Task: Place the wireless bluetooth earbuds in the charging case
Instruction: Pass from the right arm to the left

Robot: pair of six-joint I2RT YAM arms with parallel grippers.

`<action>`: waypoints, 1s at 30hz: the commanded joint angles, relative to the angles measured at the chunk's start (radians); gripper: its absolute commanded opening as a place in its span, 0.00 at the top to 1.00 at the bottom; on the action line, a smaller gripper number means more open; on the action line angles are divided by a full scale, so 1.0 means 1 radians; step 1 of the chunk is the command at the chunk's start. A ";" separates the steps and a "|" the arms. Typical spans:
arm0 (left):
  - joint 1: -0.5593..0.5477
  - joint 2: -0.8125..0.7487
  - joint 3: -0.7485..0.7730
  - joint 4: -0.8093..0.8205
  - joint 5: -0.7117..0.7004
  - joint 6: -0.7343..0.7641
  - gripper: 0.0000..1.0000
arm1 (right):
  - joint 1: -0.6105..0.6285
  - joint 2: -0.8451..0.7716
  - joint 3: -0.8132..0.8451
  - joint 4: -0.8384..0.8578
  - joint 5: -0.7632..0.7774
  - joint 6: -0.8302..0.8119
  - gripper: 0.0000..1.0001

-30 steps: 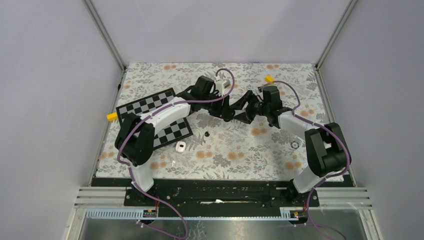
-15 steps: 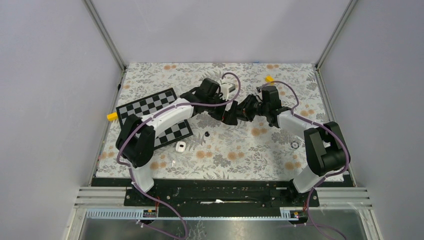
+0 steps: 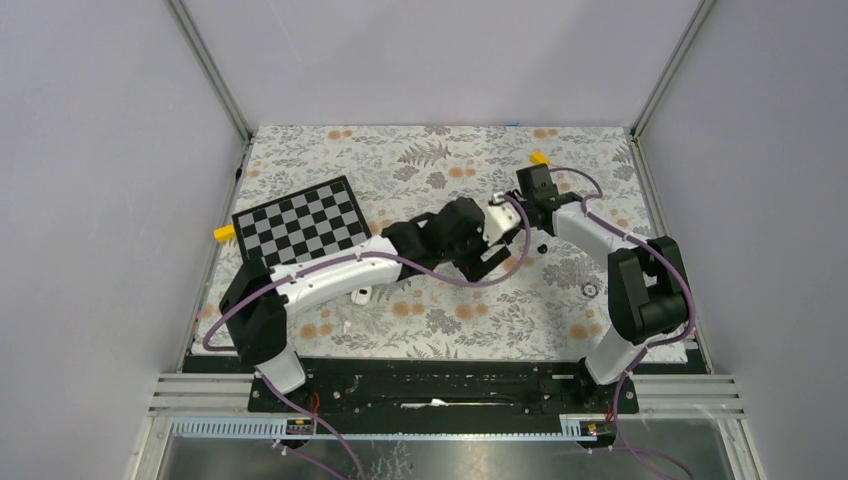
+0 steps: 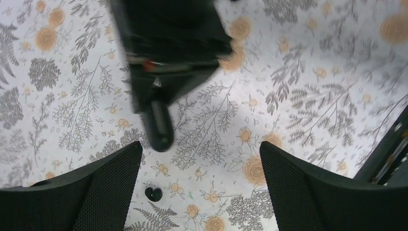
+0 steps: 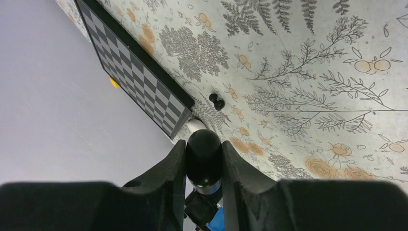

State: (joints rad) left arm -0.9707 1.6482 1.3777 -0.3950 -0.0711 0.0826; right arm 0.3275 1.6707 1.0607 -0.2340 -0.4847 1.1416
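My right gripper (image 5: 203,144) is shut on the black rounded charging case (image 5: 203,161), held above the flowered mat. From the left wrist the same case (image 4: 159,130) hangs down out of the right gripper at the top of the view. My left gripper (image 4: 201,144) is open and holds nothing. A small black earbud (image 4: 153,194) lies on the mat beside its left finger. An earbud (image 5: 216,101) also shows on the mat near the checkerboard corner. Seen from above, the left gripper (image 3: 500,250) sits just below and left of the right gripper (image 3: 520,205), and a small black piece (image 3: 541,246) lies right of it.
A checkerboard (image 3: 300,215) lies at the left of the mat. A white oval thing (image 3: 360,293) pokes out from under the left arm. Yellow blocks sit at the left edge (image 3: 225,232) and at the back right (image 3: 538,157). A small ring (image 3: 590,289) lies near the right arm.
The grippers stood tip to tip at mid-table and are still close together. The left arm swung forward and right with its jaws opened. The right gripper closed on the case and hardly moved.
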 commanded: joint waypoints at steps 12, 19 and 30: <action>-0.062 -0.026 -0.179 0.247 -0.134 0.167 0.17 | 0.006 0.007 0.124 -0.214 0.004 -0.034 1.00; -0.062 0.032 -0.150 0.253 -0.131 0.179 0.35 | 0.006 -0.005 0.120 -0.205 -0.006 -0.035 1.00; -0.061 0.077 -0.153 0.307 -0.153 0.154 0.55 | 0.005 -0.040 0.101 -0.173 -0.032 -0.037 1.00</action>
State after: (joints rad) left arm -1.0271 1.7096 1.1957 -0.1574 -0.2050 0.2401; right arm 0.3275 1.6802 1.1469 -0.4335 -0.4725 1.0966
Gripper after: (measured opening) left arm 0.501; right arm 0.322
